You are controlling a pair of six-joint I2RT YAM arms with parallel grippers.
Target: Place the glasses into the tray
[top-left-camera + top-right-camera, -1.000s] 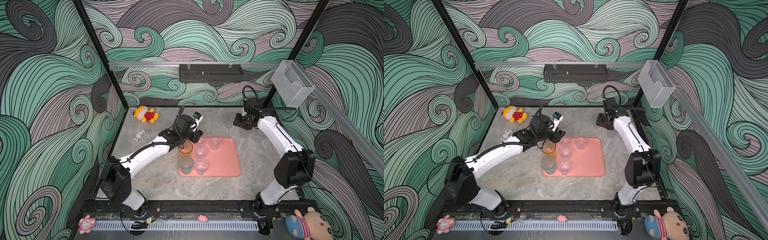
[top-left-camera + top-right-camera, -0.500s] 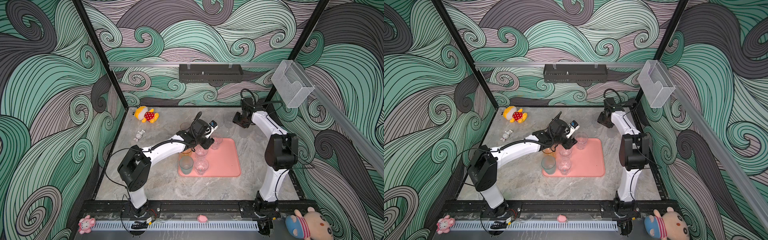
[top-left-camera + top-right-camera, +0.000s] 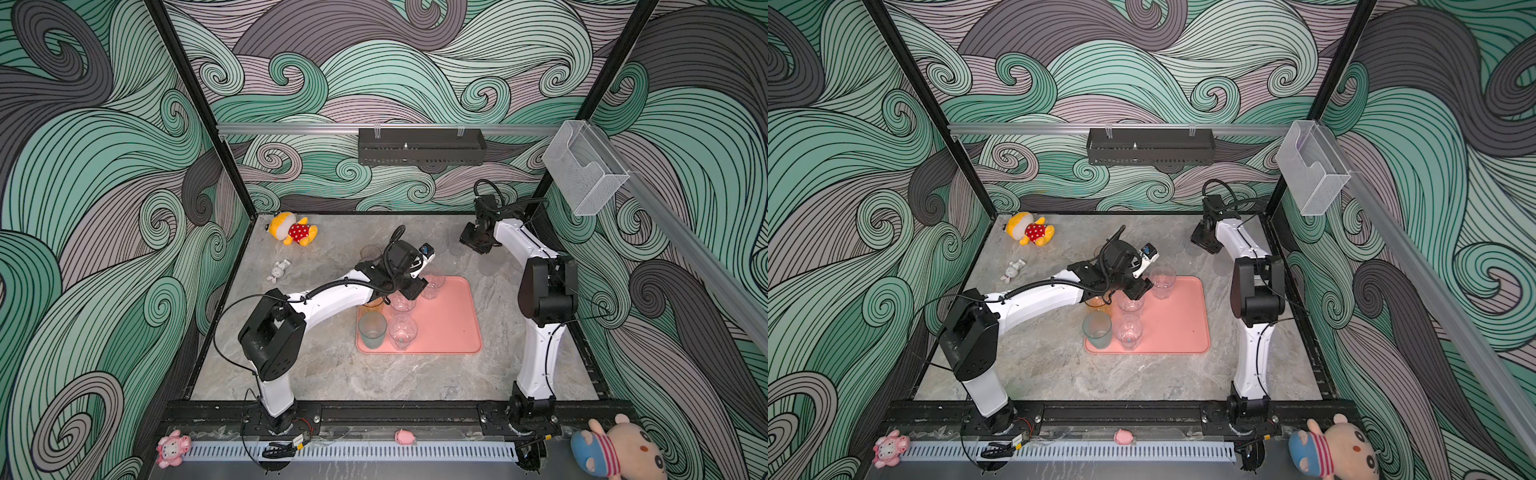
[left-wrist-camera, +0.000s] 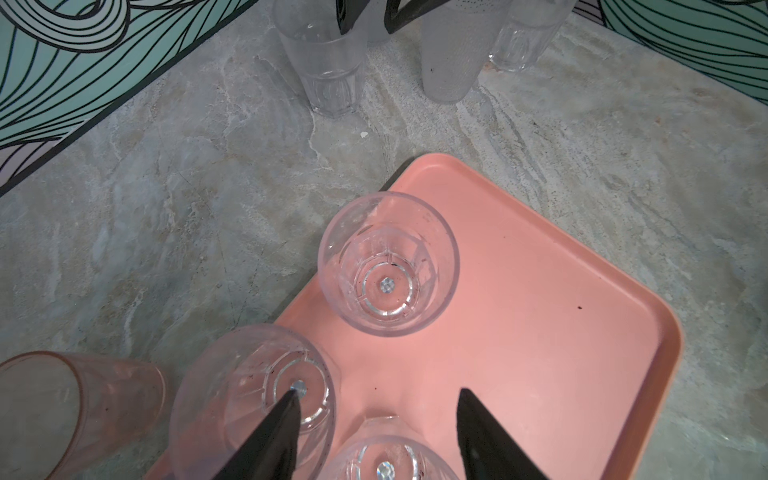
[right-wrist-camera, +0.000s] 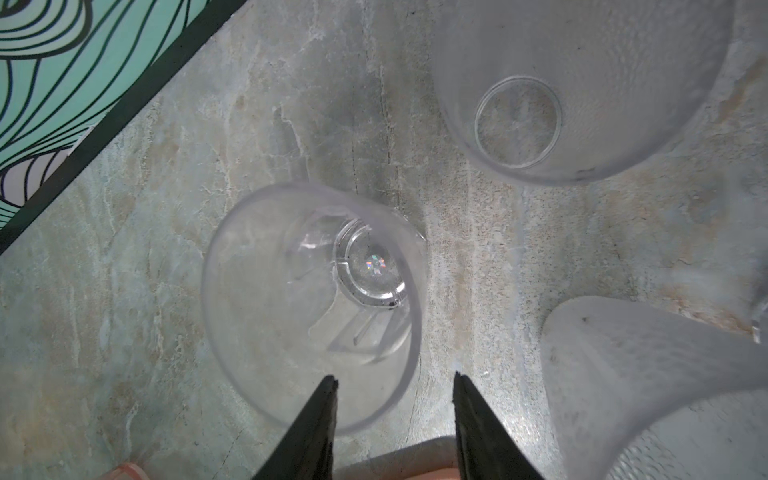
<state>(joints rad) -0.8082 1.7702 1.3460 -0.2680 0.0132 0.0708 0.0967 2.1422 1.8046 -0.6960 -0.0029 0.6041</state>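
You have 6 glasses upright in the tray (image 3: 453,328): a teal-grey glass (image 3: 372,330) at its 8 o'clock corner, an orange one and 4 clear ones, the farthest clear glass (image 3: 432,284) at the 12 o'clock edge. The orange glass (image 3: 372,304) shows at the 9 o'clock edge, mostly hidden under the left arm. Left to move from the table (image 3: 332,374) are a pink glass (image 3: 370,252) at the tray's 11 o'clock and a cluster at its 1 o'clock, so I judge you roughly halfway.

The left gripper (image 4: 378,392) hangs over the tray, jaws spread, gripping nothing. The right gripper (image 5: 392,379) is parted too, its fingers straddling the near wall of a loose glass (image 5: 311,303) without pinching it.

The clear glasses are thin, see-through and tapered, with faceted lower walls and a moulded ring in the foot. A frosted glass (image 5: 582,83) beside the loose one has a cloudy, pebbled wall. The tray is smooth matte salmon with rounded corners and a low lip. The table looks like grey veined stone.
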